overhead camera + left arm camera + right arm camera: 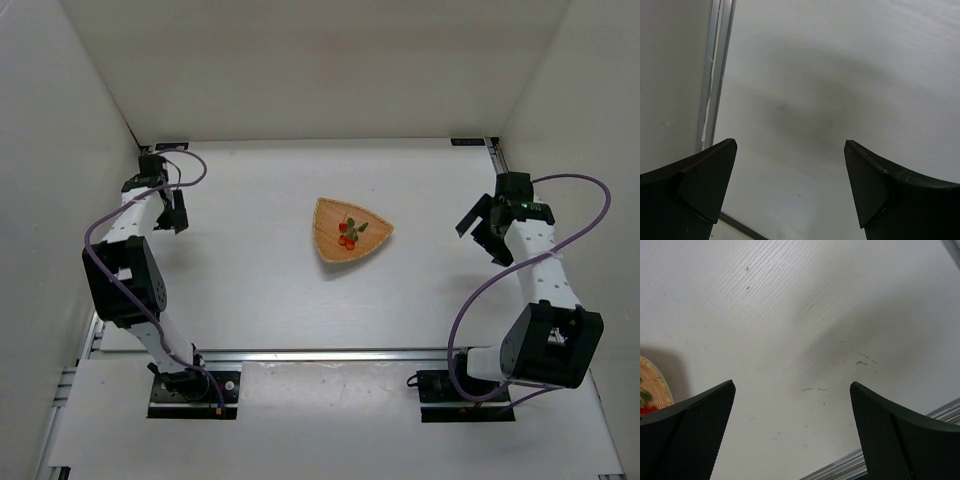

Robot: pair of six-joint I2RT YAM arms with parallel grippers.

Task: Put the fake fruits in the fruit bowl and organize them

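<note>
Fruits (350,233) clustered inside fruit bowl (328,218), midway between left gripper (177,214) and right gripper (478,226), well apart from both; fingers (700,185) spread wide, nothing held, arms folded at elbows at opposite sides of table (250,290).

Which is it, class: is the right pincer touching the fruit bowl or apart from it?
Apart. The top external view shows a wide stretch of bare table between the right pincer and the fruit bowl.
</note>
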